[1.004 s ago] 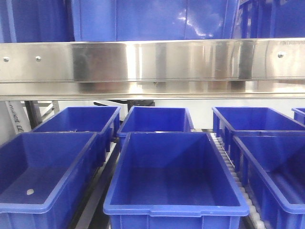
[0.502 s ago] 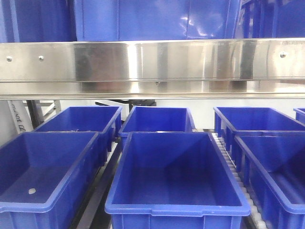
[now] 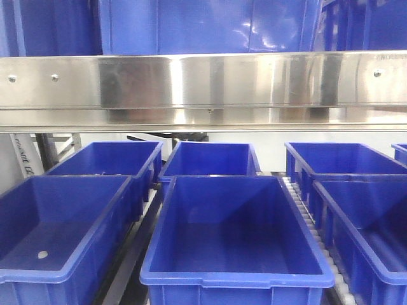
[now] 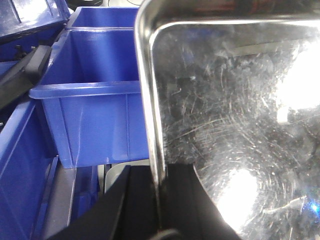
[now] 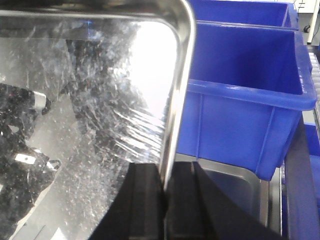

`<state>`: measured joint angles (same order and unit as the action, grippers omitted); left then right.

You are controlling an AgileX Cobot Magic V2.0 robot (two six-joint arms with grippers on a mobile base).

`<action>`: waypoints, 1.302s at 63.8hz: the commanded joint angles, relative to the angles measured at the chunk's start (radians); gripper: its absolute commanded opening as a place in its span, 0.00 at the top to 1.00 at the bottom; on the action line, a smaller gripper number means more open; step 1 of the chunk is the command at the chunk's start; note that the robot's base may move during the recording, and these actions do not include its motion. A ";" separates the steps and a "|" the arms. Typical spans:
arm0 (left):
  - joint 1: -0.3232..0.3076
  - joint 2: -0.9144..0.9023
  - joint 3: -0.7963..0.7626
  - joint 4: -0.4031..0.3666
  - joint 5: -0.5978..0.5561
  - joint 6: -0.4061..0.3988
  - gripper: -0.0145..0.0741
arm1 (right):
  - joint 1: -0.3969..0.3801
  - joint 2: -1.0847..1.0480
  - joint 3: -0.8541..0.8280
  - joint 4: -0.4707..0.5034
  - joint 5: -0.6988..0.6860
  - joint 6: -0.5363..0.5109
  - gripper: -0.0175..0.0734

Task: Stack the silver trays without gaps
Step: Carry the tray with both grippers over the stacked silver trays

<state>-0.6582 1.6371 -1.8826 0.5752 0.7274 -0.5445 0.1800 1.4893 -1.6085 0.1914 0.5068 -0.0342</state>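
Fingers of left gripper [image 4: 159, 175] pinched narrow on the thin left rim of the silver tray [image 4: 235, 125]. One black finger sits outside the rim, the other inside over the pan floor. Right gripper [image 5: 167, 177] mirrors it, jaws closed onto the opposite rim of what I take to be the same silver tray [image 5: 90, 100]. Rim hold at both sides is presumably so the tray rides level and can go down square. A one-sided hold would let it tip and seat crooked, leaving a gap.

Tray is lifted, its scratched, glaring floor filling most of each wrist view. Clearance from whatever lies beneath is not readable.

Beyond the right rim, low beside the fingers, part of a lower steel tray [image 5: 235, 192] with a turned edge shows at the foot of a blue bin [image 5: 240, 100]. It is likely the one to be stacked onto, but it is mostly hidden, so not certain. Left wrist view has another blue bin just beside the left rim, with an unclear pale sliver below it.

Front view shows neither arm nor tray. Only the riveted steel rail [image 3: 203, 89] crosses above rows of blue bins [image 3: 232, 235] on a roller track [image 3: 304, 213].

Judgement: carry phase, tray gripped, not yet nested. Next move calls for matching rims with the lower tray before descent. Glare makes edges hard to read, so misalignment is the main risk.
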 commanded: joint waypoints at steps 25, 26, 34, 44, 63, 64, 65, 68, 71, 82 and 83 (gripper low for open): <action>0.007 0.024 -0.008 0.031 0.032 0.012 0.86 | -0.006 0.006 -0.007 -0.034 0.034 -0.021 0.89; 0.007 0.029 -0.008 0.031 0.037 0.012 0.86 | -0.006 0.008 -0.007 -0.034 0.039 -0.021 0.89; 0.007 0.082 -0.006 0.024 0.079 0.017 0.86 | -0.006 0.048 -0.007 -0.034 0.085 -0.021 0.89; 0.007 0.148 -0.006 0.019 0.099 0.017 0.86 | -0.006 0.111 -0.007 -0.034 0.100 -0.021 0.89; 0.007 0.250 -0.006 0.051 0.103 0.017 0.86 | -0.008 0.230 -0.007 -0.040 0.096 -0.021 0.89; 0.007 0.252 -0.006 0.051 0.103 0.017 0.86 | -0.008 0.235 -0.007 -0.040 0.096 -0.021 0.89; 0.007 0.258 -0.006 0.056 0.101 0.017 0.86 | -0.008 0.241 -0.007 -0.040 0.096 -0.021 0.89; 0.007 0.265 -0.006 0.056 0.096 0.017 0.86 | -0.008 0.253 -0.007 -0.040 0.098 -0.021 0.89; 0.007 0.274 -0.006 0.056 0.092 0.017 0.86 | -0.008 0.265 -0.007 -0.040 0.103 -0.021 0.89; 0.007 0.310 -0.006 0.063 0.082 0.017 0.86 | -0.008 0.293 -0.007 -0.040 0.101 -0.021 0.89; 0.007 0.312 -0.006 0.063 0.082 0.017 0.86 | -0.008 0.295 -0.007 -0.040 0.098 -0.021 0.89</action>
<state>-0.6488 1.9377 -1.8826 0.6004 0.8395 -0.5515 0.1692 1.7860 -1.6085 0.1682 0.6377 -0.0254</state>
